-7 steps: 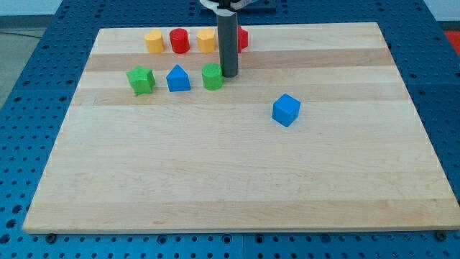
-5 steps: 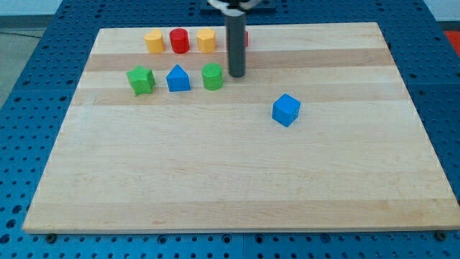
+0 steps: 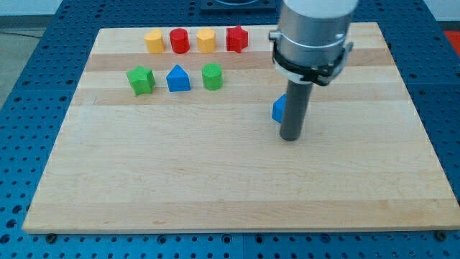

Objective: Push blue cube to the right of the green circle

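Note:
The blue cube [image 3: 277, 108] lies right of the board's middle, mostly hidden behind my rod; only its left edge shows. My tip [image 3: 290, 137] rests on the board just below and slightly right of the cube, touching or very close to it. The green circle [image 3: 212, 76] stands up and to the left, at the right end of a short row of blocks. The cube lies well to the right of and lower than the green circle.
A green star-like block [image 3: 141, 80] and a blue house-shaped block [image 3: 178, 78] stand left of the green circle. Along the top edge stand a yellow block [image 3: 154, 41], a red cylinder [image 3: 179, 40], a yellow block [image 3: 206, 40] and a red block [image 3: 236, 38].
My tip has moved from beside the green circle's right side down and to the right, to the blue cube's lower side. The blocks have not visibly moved.

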Action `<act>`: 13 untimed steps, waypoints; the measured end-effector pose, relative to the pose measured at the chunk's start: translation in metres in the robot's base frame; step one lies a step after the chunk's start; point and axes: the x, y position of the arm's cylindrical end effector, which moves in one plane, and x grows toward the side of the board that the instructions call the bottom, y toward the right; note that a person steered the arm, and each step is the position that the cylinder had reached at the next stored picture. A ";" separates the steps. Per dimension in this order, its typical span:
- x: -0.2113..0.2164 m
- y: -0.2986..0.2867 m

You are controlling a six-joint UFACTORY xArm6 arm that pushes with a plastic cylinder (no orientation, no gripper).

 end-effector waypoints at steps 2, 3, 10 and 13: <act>-0.049 0.000; -0.064 0.000; -0.137 0.037; -0.137 -0.002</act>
